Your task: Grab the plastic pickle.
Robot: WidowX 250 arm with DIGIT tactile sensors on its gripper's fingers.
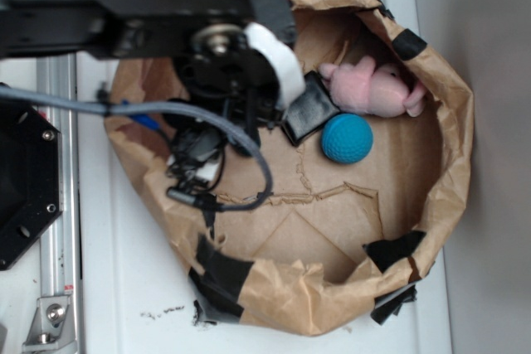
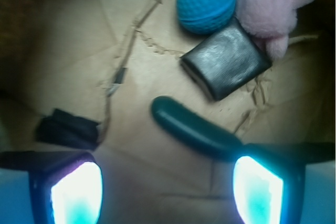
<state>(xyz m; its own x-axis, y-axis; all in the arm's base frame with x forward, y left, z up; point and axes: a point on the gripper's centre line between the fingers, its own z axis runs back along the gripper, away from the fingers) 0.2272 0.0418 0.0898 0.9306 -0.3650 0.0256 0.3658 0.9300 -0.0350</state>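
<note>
A robot arm reaches down into a crumpled brown paper bag [image 1: 431,80] lying open on a white bench [image 1: 124,288], its walls folded into a shallow nest that keeps the toys from rolling away. In the wrist view, the hand [image 2: 168,184] fills the bottom of the frame, its two glowing fingers [image 2: 77,192] spread wide with nothing between them. The plastic pickle [image 2: 194,127], a smooth dark teal capsule, lies flat on the bag floor at centre, slanting from upper left to lower right, where its far end passes behind the right finger. It is off to one side of the gap, so the hand likely needs to shift right before closing. In the upper right sit a black pouch [image 2: 226,61], a dimpled blue ball [image 2: 206,1] and a pink plush toy [image 2: 270,9], clustered together, the pouch nearest the pickle. In the exterior view the arm hides the pickle.
</note>
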